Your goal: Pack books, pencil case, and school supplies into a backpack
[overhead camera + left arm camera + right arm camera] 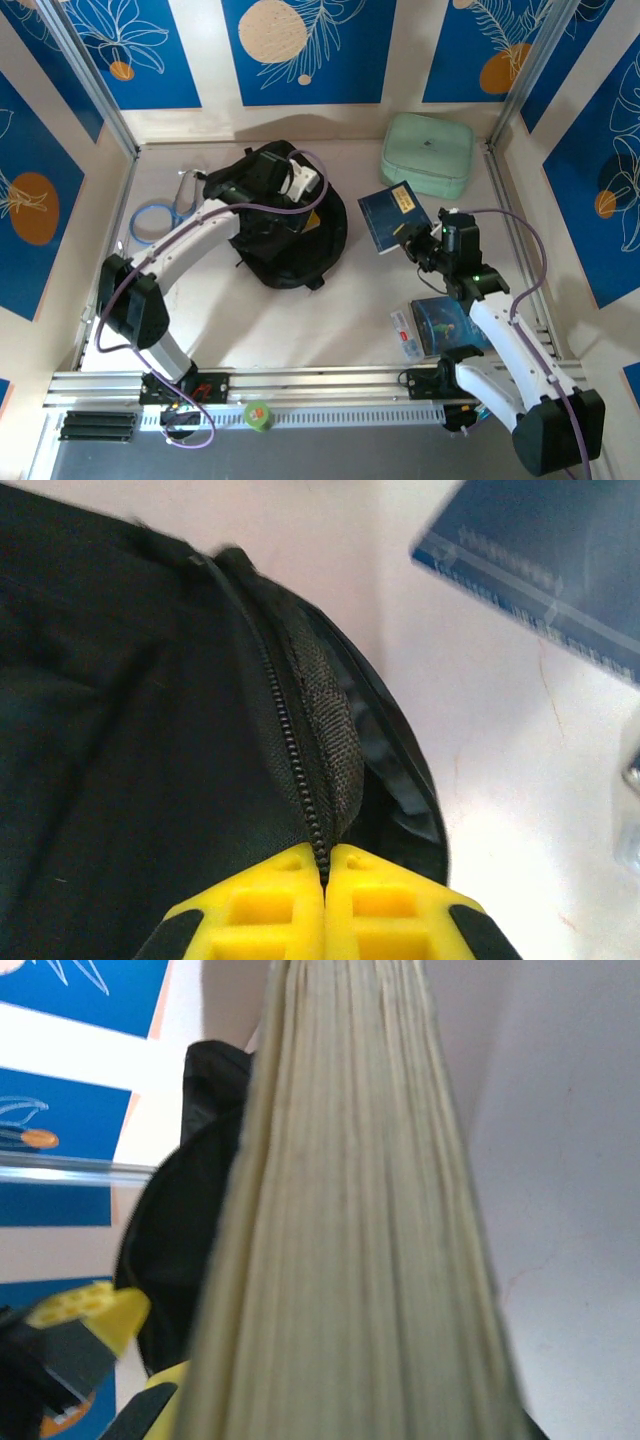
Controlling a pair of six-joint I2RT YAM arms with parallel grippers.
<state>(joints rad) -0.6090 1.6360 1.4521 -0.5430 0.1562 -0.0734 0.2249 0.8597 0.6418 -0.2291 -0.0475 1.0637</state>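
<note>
Backpack [290,250] sits crumpled left of centre on the table [350,310], the biggest thing there. Left gripper [325,880] is on its top edge, yellow fingertips pinched fully together with the zipper [290,750] running straight in between them, so we read it as clamped on the backpack's zipper seam. We see a narrow dark gap just right of that seam; contents not readable. A yellow sliver shows at the bag's right side from above and we can't tell what it is.

Right gripper [418,240] is closed on the navy book [393,215], gripping its near right corner and holding it tilted off the table, just right of the backpack and not touching it. The right wrist view looks along its page edges toward the black fabric.

In the way: nothing between the navy book and the seam; the left wrist and forearm lie across the bag's left part.

Around:
- mint-green pouch [428,155] in the far right corner, near the navy book but apart
- blue book [445,322] flat at near right, right forearm overlapping its edge
- pencil case [404,335] just beside the blue book's left edge
- blue cable loop [152,218] by the left wall, well apart from the bag
- green tape roll [258,414] on the front rail
</note>
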